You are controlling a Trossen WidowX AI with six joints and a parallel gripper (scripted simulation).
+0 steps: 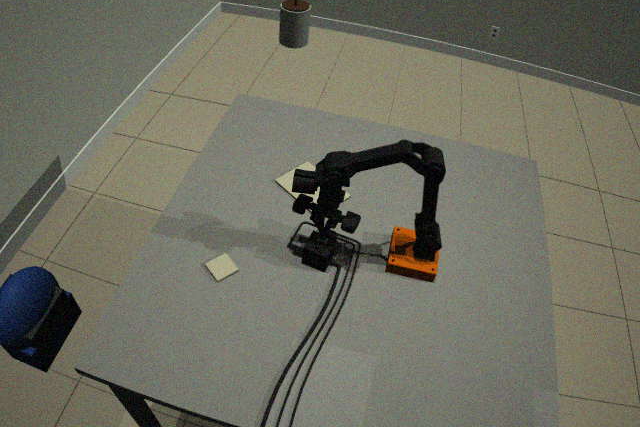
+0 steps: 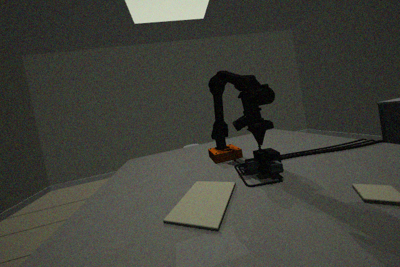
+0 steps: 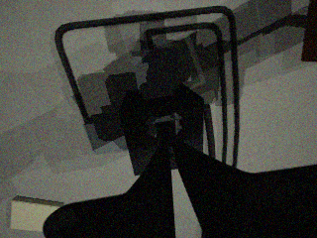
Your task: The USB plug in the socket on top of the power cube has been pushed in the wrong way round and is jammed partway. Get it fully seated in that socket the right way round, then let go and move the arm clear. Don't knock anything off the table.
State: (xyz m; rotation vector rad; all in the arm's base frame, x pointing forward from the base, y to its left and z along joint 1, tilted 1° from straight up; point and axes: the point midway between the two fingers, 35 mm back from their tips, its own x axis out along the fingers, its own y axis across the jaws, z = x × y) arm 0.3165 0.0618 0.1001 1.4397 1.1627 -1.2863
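The black power cube (image 1: 316, 259) (image 2: 268, 155) (image 3: 140, 154) stands on the table beside the arm's orange base. Its top socket (image 3: 174, 118) shows as a pale outline in the wrist view. My gripper (image 1: 323, 230) (image 2: 259, 145) (image 3: 169, 146) points down just over the cube's top, fingertips nearly together. It is shut on the USB plug (image 3: 165, 129), a small dark block at the socket. The plug's way round and depth are too dark to tell, and the fingers hide part of it.
Dark cables (image 1: 330, 303) (image 2: 322, 149) (image 3: 233, 99) loop around the cube and run off across the table. The orange base (image 1: 412, 269) (image 2: 225, 156) is close beside it. Two cream pads, a larger one (image 2: 202, 206) and a smaller one (image 1: 221, 266) (image 2: 377, 192) (image 3: 32, 215), lie on the table.
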